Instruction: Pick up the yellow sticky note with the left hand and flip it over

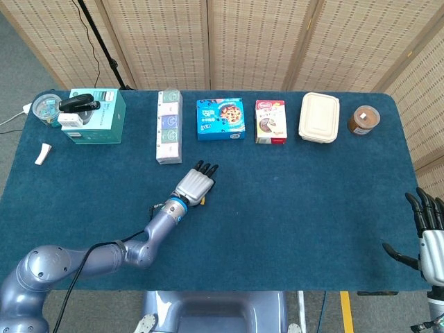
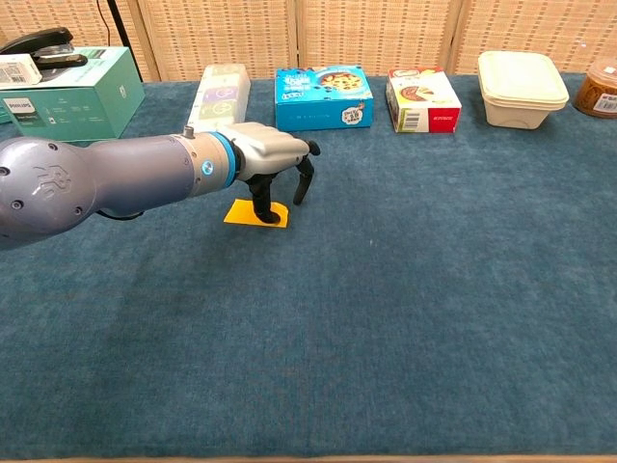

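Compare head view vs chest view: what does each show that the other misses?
Head view only: the right hand at the table's near right edge, fingers spread, holding nothing; a small white object at the far left of the table; a clear cup beside the teal box.

Chest view only: the yellow sticky note seen clearly, flat on the cloth, with a fingertip of the left hand on it.

Both: the left hand, the teal box, the blue box, the white container.

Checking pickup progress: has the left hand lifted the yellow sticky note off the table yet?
No, the sticky note lies flat on the table with the left hand above it, a finger reaching down to it.
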Motion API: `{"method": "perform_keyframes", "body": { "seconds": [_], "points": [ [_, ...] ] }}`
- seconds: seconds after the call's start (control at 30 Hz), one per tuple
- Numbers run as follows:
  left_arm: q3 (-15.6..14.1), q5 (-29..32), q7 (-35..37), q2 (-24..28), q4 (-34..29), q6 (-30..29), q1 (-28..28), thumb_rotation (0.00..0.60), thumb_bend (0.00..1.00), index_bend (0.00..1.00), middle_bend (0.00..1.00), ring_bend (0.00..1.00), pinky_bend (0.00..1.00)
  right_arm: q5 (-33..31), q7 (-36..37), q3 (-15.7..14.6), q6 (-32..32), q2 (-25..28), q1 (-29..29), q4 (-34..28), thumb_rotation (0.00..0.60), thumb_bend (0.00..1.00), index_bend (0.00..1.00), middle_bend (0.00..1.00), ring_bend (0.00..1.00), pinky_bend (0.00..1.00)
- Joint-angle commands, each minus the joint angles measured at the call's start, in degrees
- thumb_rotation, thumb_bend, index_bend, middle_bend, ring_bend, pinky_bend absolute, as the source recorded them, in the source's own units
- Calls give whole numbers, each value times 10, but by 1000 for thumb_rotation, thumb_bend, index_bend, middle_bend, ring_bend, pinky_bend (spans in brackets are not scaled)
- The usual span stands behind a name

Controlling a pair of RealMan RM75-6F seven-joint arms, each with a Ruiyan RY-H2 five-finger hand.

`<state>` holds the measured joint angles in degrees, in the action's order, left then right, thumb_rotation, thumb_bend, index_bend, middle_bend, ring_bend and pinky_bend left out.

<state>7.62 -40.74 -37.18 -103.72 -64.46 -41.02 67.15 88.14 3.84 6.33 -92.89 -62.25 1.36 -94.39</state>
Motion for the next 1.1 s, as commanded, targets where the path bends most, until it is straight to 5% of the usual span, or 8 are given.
{"method": "perform_keyframes", "body": {
  "seconds": [0.03,1.1],
  "points": [
    [-1,2,-2,1,0,-1,0,600,290,476,0,0,0,0,0,0,0,0,0,0,600,0,0,0,0,0],
    [-3,29,-17,-3,7,2,7,600,289,503,0,0,0,3,5,-2,1,2,0,-1,600,0,0,0,0,0]
  ]
}}
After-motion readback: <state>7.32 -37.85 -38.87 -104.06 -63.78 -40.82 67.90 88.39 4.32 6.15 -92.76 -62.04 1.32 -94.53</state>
